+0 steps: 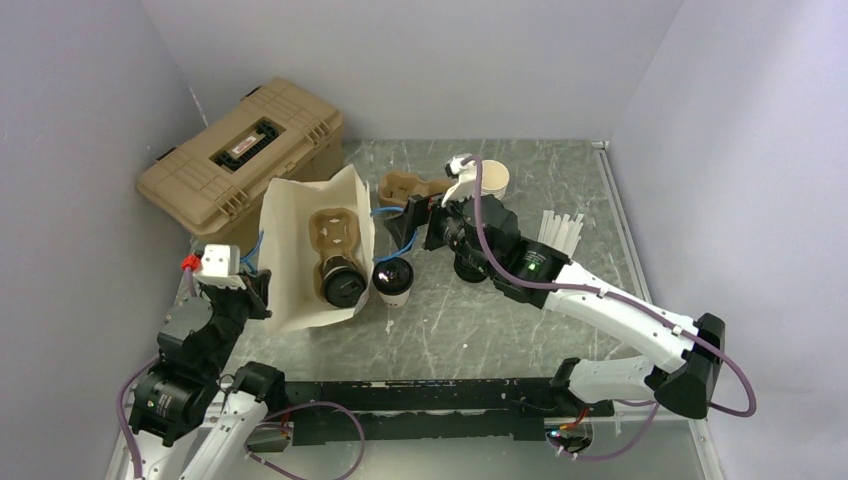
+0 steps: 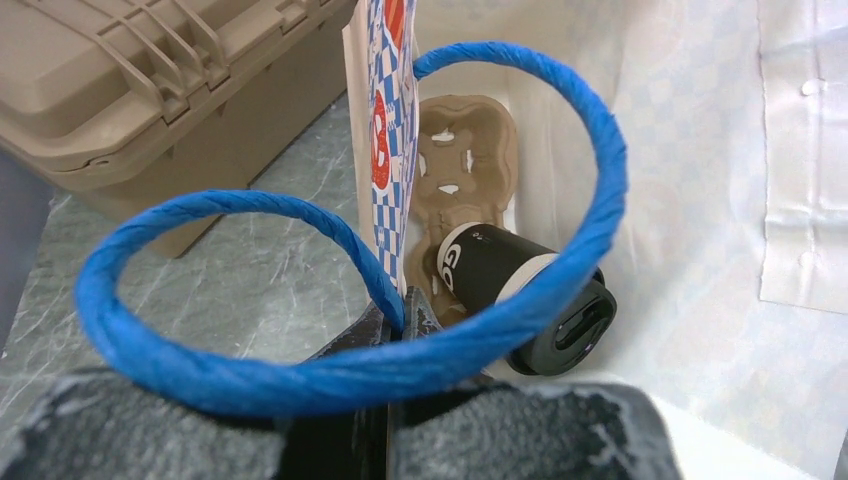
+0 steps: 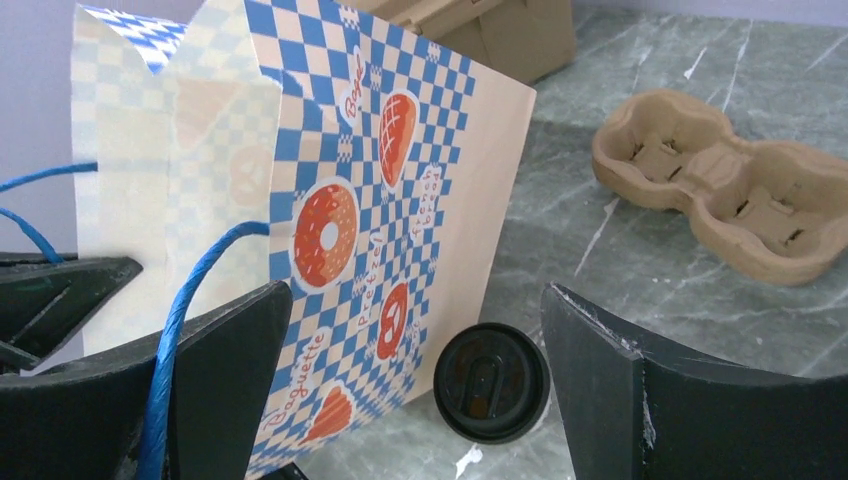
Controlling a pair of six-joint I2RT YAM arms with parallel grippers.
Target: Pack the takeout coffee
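One takeout coffee (image 1: 392,280), a cup with a round black lid, stands on the table just right of the open paper bag (image 1: 310,250). In the right wrist view its lid (image 3: 491,382) shows below and between my wide-open fingers (image 3: 620,390). My right gripper (image 1: 400,228) hovers open just behind it, beside the bag's checkered side (image 3: 350,220). A second lidded cup (image 2: 520,290) sits in a cardboard carrier (image 2: 465,170) inside the bag. My left gripper (image 2: 405,315) is shut on the bag's near rim by its blue handle (image 2: 300,380), at the bag's left edge (image 1: 262,290).
A tan toolbox (image 1: 245,150) stands at the back left, behind the bag. An empty cardboard carrier (image 1: 410,187) lies behind the right gripper, with a stack of cream cups (image 1: 492,180) beside it. White straws (image 1: 562,232) lie by the right arm.
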